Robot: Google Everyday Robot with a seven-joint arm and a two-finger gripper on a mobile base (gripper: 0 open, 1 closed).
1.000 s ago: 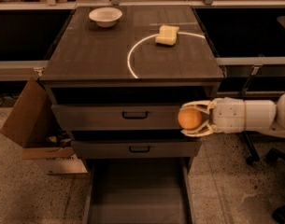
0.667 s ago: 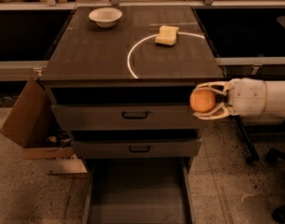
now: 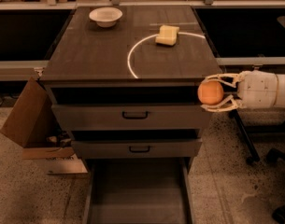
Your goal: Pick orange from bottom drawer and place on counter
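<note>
Beside the counter's (image 3: pixel 95 50) right front corner, the gripper's (image 3: pixel 205 95) jaws pinch the orange (image 3: pixel 210 93); the bottom drawer (image 3: pixel 137 192) stands open.

Dim, warm-brown indoor shot, light mostly from overhead.
Surface (image 3: pixel 100 50) takes the most light, w/ a faint sheen nr the back edge; bowl (image 3: pixel 105 17) and sponge (image 3: pixel 167 35) are the brightest bits, and the white arc (image 3: pixel 130 62) stands out. Gaps above the two upper drawers go near black, and the bottom drawer (image 3: pixel 137 195) sits in the cabinet's shade. Pincer (image 3: pixel 208 93), at right just beside the cabinet's front-right corner, clasps the orange (image 3: pixel 210 93), a saturated bright spot. Recesses either side almost black; floor (image 3: pixel 34 190) mid-tone.
</note>
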